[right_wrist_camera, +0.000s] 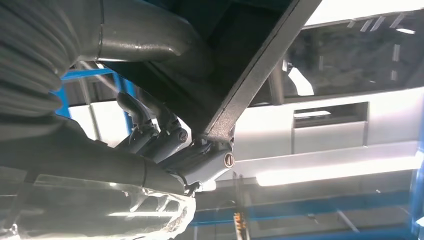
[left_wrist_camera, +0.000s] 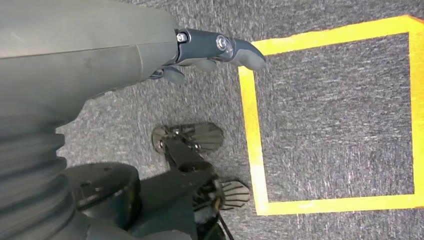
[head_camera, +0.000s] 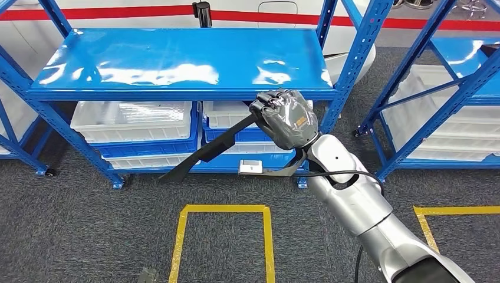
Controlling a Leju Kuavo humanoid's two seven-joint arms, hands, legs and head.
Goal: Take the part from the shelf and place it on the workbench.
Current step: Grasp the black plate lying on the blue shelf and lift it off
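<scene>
In the head view my right hand [head_camera: 285, 116] grips a long black part [head_camera: 206, 150] in front of the blue shelf [head_camera: 177, 62]. The part slants from the hand down to the left, its tip hanging above the carpet. The right wrist view shows the same black part [right_wrist_camera: 260, 70] crossing the picture with my dark fingers [right_wrist_camera: 150, 127] wrapped around it. My left hand [left_wrist_camera: 150, 55] hangs low over the carpet and holds nothing; its index finger points toward a yellow tape square.
The shelf's top board is bare, and white bins [head_camera: 135, 121] stand on the level below. A second blue shelf [head_camera: 448, 88] with white bins stands to the right. Yellow tape squares [head_camera: 224, 209] mark the grey carpet.
</scene>
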